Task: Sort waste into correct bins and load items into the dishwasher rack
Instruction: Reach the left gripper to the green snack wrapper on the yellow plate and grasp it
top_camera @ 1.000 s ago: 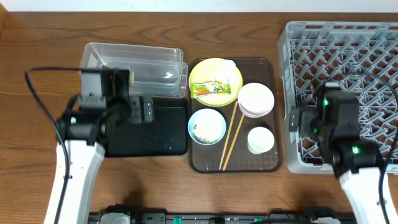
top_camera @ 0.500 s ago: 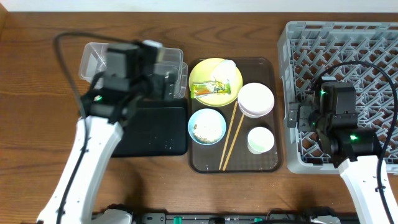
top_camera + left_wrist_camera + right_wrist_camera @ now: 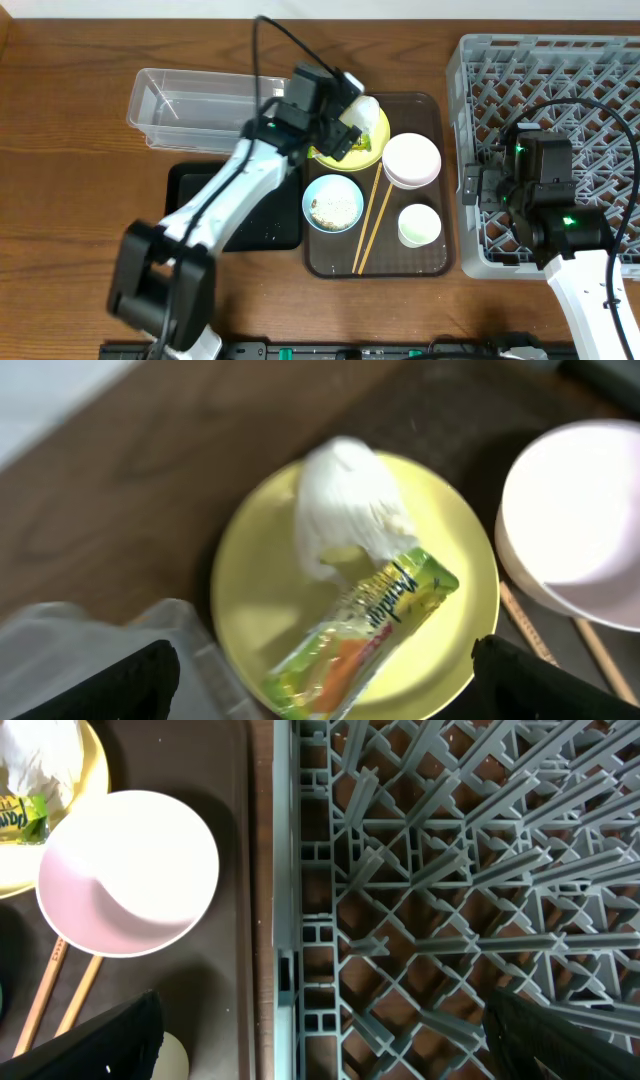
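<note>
The left gripper [image 3: 338, 128] hangs over the yellow plate [image 3: 250, 610] at the back left corner of the brown tray [image 3: 435, 262]. Its jaws are spread wide and hold nothing. In the left wrist view the green-and-yellow wrapper [image 3: 365, 625] lies slantwise across the plate, and its upper end touches the crumpled white scrap [image 3: 345, 510] near the plate's far rim. A rounded corner of the clear tub [image 3: 190, 105] sits just beside the plate's edge, so that side is tight. The black tray [image 3: 280, 225] lies in front of the tub, and the left arm stretches across it.

The pink bowl [image 3: 128, 870] sits just beside the plate, on its right. The blue bowl [image 3: 333, 203] holding whitish grains [image 3: 325, 208] stands in front of the plate. The two chopsticks [image 3: 370, 220] run slantwise between the blue bowl and the white cup [image 3: 419, 225].

The right gripper [image 3: 472, 187] is also spread wide and empty. It hovers at the left wall of the grey rack [image 3: 560, 70], above the narrow gap between the rack and the brown tray's right rim. The rack's grid of pegs lies open beneath it.

Bare wood shows on the table [image 3: 60, 200] to the left of the bins and along its front edge.
</note>
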Controlling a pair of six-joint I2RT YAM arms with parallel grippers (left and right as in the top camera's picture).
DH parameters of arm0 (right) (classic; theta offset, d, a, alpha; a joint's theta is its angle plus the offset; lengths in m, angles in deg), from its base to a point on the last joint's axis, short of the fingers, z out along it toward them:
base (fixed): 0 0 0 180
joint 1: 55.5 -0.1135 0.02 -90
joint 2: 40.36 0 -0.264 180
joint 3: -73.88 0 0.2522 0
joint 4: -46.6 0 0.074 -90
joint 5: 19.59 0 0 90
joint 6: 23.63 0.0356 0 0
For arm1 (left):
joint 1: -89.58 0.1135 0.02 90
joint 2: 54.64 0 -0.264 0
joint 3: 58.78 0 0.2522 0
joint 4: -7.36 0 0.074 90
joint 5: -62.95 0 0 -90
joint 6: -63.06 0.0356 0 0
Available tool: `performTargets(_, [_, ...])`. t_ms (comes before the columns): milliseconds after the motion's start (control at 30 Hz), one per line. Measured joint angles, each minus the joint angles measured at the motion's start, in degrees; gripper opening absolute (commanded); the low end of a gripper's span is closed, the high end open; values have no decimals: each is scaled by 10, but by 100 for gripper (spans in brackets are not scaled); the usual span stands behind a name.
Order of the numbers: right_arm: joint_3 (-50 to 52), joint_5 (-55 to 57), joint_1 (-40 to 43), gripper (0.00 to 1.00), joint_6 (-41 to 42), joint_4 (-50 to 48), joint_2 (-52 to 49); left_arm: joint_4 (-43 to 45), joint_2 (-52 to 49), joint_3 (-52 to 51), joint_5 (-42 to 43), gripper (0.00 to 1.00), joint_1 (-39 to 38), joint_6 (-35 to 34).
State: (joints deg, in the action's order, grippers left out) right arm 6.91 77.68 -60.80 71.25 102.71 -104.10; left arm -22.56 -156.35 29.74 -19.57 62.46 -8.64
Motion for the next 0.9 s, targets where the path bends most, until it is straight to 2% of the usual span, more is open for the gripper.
performTargets(300, [0, 0, 0, 99, 0, 0, 0, 2, -91, 0, -2, 95, -11, 2])
performTargets(433, [0, 0, 0, 99, 0, 0, 0, 6, -114, 0, -2, 88, -16, 1])
performTargets(500, [0, 0, 0, 99, 0, 0, 0, 13, -128, 0, -2, 79, -20, 2])
performTargets(600, [0, 0, 0, 99, 0, 0, 0, 17, -143, 0, -2, 61, -24, 4])
performTargets(767, [0, 0, 0, 99, 0, 2, 0, 18, -149, 0, -2, 25, -26, 7])
performTargets(900, [0, 0, 0, 99, 0, 3, 0, 17, -149, 0, -2, 10, -26, 5])
